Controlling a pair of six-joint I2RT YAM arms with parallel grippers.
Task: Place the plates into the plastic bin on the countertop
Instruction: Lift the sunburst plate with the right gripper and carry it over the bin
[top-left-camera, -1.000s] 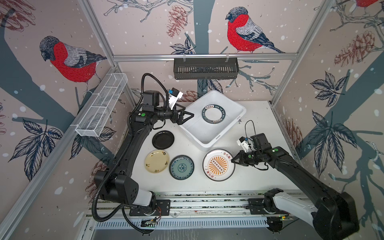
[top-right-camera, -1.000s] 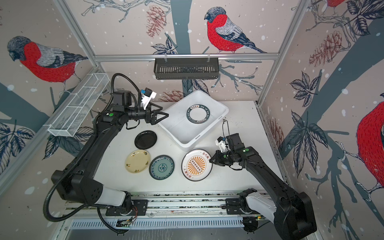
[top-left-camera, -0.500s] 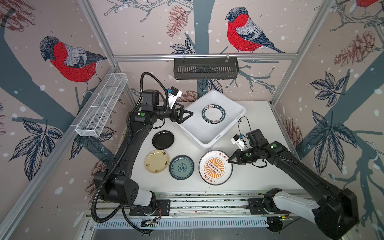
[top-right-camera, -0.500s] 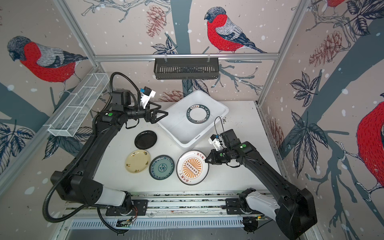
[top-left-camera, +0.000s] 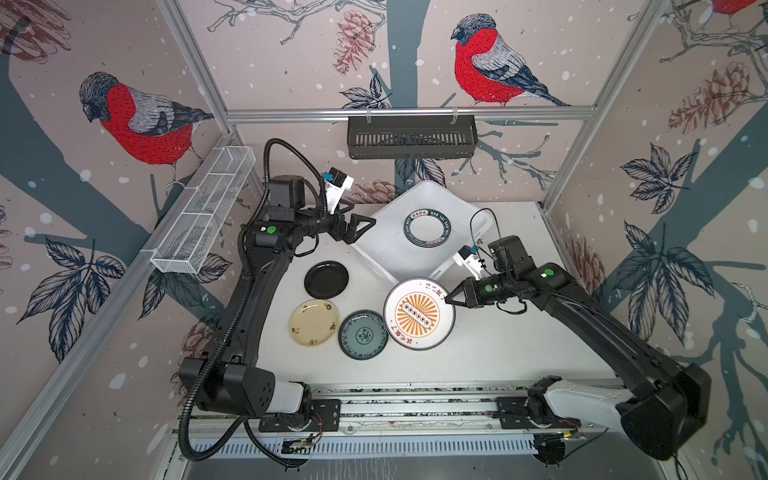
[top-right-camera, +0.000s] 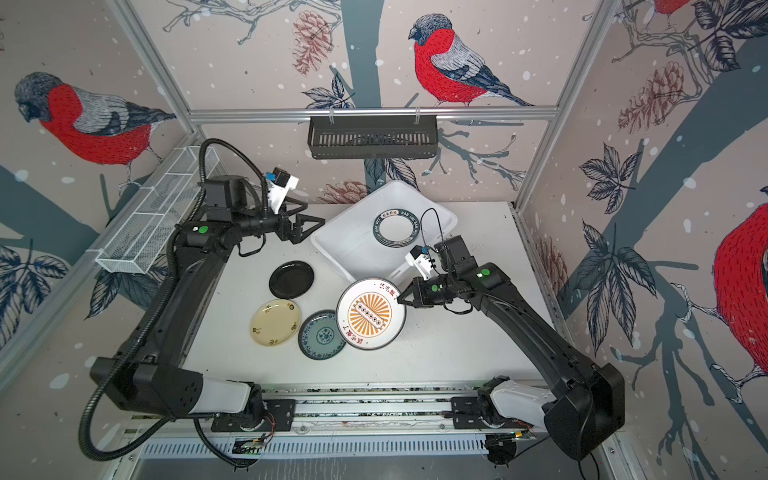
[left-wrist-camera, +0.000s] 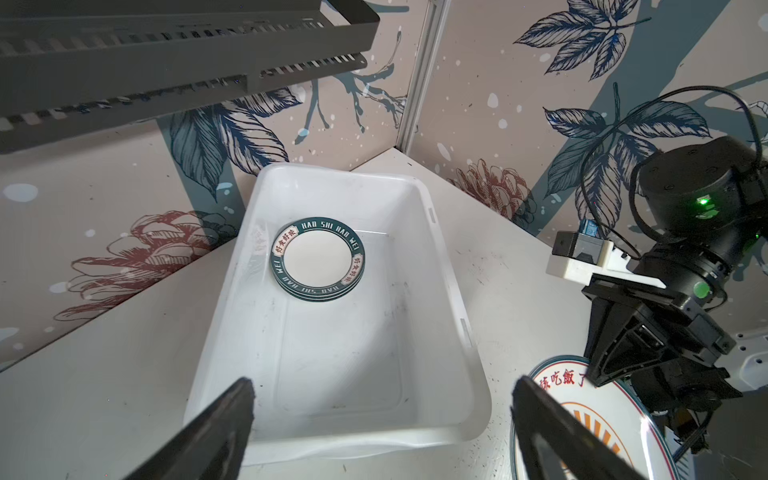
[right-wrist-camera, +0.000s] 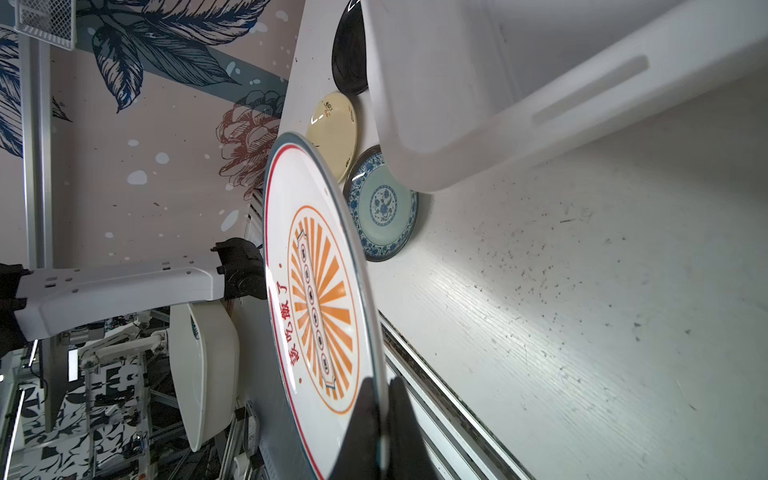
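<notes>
My right gripper (top-left-camera: 446, 298) (right-wrist-camera: 380, 382) is shut on the rim of the white plate with the orange sunburst (top-left-camera: 419, 313) (right-wrist-camera: 320, 291). It holds that plate tilted above the countertop (top-left-camera: 498, 340), just in front of the plastic bin (top-left-camera: 386, 249) (left-wrist-camera: 332, 353). A small stack of green-lettered plates (top-left-camera: 428, 227) (left-wrist-camera: 318, 259) lies inside the bin. The black plate (top-left-camera: 326, 279), the cream plate (top-left-camera: 314, 323) and the teal plate (top-left-camera: 363, 334) rest flat on the countertop. My left gripper (top-left-camera: 365, 226) (left-wrist-camera: 382, 390) hovers open and empty at the bin's left corner.
A black slotted rack (top-left-camera: 411, 137) hangs on the back wall above the bin. A white wire-mesh basket (top-left-camera: 203, 216) is mounted along the left wall. The raised sunburst plate overlaps the teal plate's edge in both top views.
My right gripper has lifted the sunburst plate off the countertop and carried it left and a little toward the bin. The left arm has barely moved.
</notes>
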